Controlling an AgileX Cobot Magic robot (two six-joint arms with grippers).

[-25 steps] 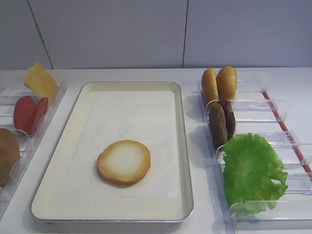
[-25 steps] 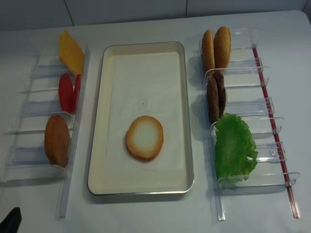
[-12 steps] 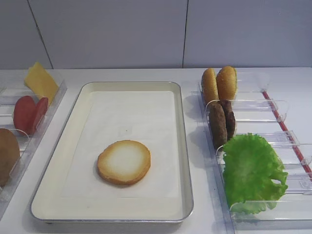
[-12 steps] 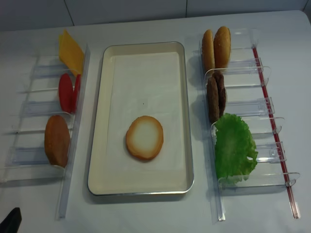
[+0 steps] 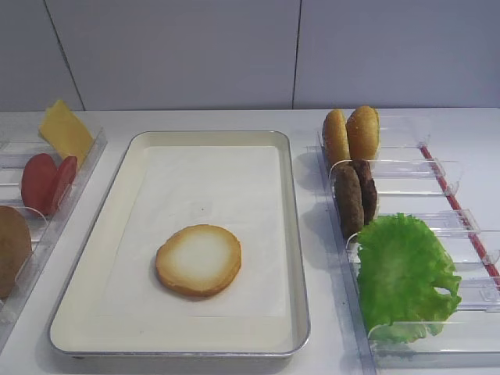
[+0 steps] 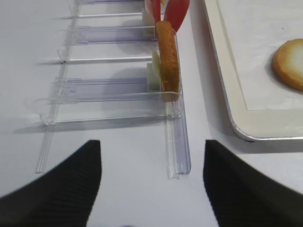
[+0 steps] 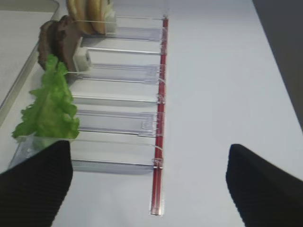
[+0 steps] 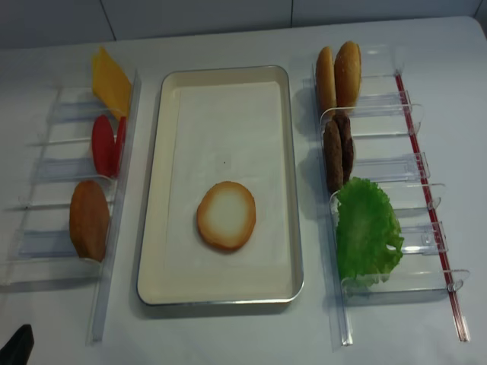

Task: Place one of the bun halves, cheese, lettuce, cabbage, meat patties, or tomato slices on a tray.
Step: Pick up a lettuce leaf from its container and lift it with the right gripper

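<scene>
Bun half (image 5: 198, 259) lies cut face up on the tray (image 5: 293, 234), so one layer is down. Both my grippers hang spread and empty, right gripper (image 7: 147, 182) well short of the lettuce (image 7: 47, 106), left gripper (image 6: 151, 182) in front of the left rack. Next, I judge, comes reaching for the lettuce.

White table (image 5: 312, 117) all around, plain and matte, soft even light with faint shadows. Behind the table there's a pale grey panelled wall (image 5: 180, 51) with thin dark seams running down it.
</scene>
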